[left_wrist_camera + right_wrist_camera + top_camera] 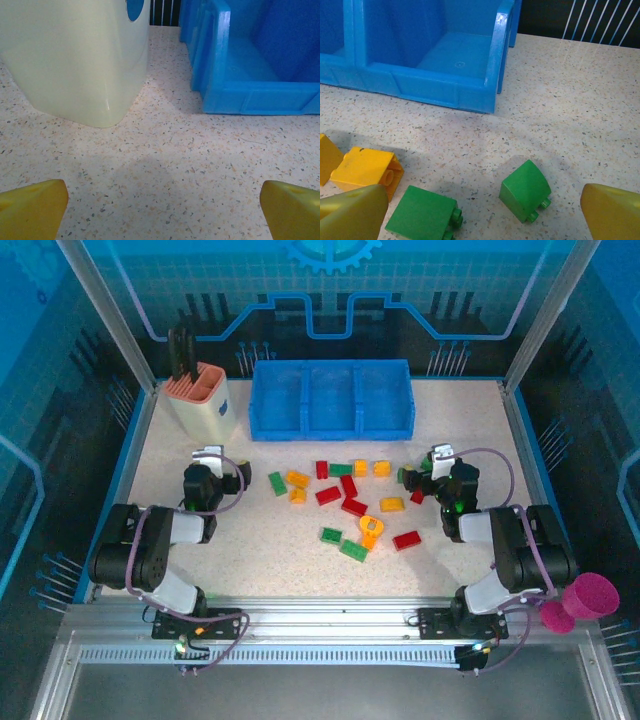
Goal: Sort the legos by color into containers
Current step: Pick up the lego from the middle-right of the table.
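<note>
Our left tool (160, 212) and right tool (480, 212) gaped empty while legos (328, 495) lay loose on the table (260, 562) short of the empty tray (330, 428) at its far edge, so we judged sorting unstarted, with a green lego (525, 190) by the right tool due first.

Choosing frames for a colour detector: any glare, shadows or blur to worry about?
Top external: even light, red, green and yellow-orange plastic bricks sharp. Left wrist: small highlight on the cream plastic utensil holder, soft shadow on the speckled table. Right wrist: glare on the blue plastic tray's rim, yellow fingertips blurred.
</note>
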Controlling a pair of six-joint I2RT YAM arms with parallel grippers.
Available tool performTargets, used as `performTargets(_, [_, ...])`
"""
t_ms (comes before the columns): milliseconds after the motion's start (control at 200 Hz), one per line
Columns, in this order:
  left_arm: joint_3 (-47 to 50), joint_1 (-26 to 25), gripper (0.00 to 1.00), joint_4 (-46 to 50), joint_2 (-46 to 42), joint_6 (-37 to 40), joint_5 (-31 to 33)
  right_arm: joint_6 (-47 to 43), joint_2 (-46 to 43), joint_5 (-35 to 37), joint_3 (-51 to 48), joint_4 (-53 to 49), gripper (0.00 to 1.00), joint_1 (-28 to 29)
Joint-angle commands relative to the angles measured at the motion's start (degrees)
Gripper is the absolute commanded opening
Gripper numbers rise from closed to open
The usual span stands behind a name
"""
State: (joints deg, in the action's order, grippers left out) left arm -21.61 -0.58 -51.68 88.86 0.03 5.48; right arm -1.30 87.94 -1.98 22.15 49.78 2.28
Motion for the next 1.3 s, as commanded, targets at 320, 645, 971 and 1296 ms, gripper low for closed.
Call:
performTargets(320, [-0.4, 0.0, 0.99, -1.1, 0.1, 0.4, -1.3, 0.2, 0.4, 0.6, 0.7, 1.2, 1.0, 0.3])
performTargets(645, [-0.4, 0.1, 1.0, -1.1, 0.2, 0.3, -1.3, 0.4, 0.3, 0.2, 0.8, 1.0, 1.0, 0.2])
performTargets(971, [-0.4, 0.1, 0.99, -1.3, 0.1, 0.6, -2.3, 0.2, 0.2, 1.1, 0.3, 1.8, 1.0, 0.5])
performTargets(1296, [-0.2, 0.1, 0.99, -1.4, 0.0, 0.8, -3.1, 1.1, 0.3, 2.6, 0.6, 1.3, 1.0, 0.3])
